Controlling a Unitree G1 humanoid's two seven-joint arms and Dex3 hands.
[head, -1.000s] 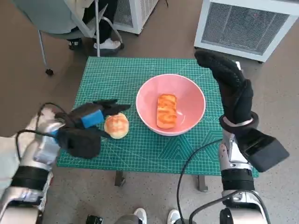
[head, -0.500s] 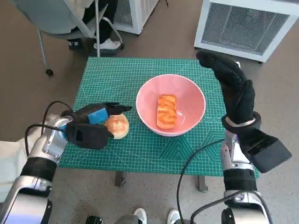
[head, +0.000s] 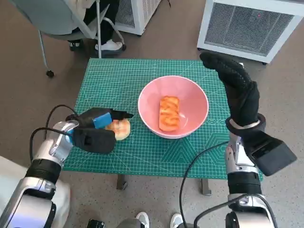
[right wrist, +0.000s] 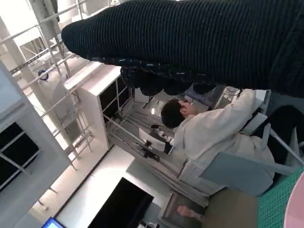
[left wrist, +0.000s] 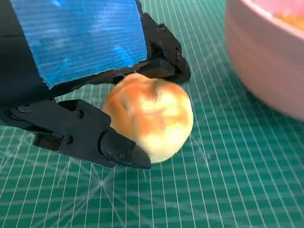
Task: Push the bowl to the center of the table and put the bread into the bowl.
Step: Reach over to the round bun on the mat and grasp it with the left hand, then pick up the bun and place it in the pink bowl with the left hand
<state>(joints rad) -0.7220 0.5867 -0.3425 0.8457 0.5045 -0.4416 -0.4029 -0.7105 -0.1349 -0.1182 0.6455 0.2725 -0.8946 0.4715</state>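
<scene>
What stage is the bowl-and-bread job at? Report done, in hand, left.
Done: the pink bowl sits about mid-table on the green mat, with one long bread already inside. In hand: the left hand has its fingers around the round bun, which is on the mat beside the bowl. Left: lift the bun into the bowl. The right hand is raised, holding nothing.

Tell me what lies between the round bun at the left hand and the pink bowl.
Nothing: between the round bun and the pink bowl only bare green mat shows, plainly in the left wrist view.
</scene>
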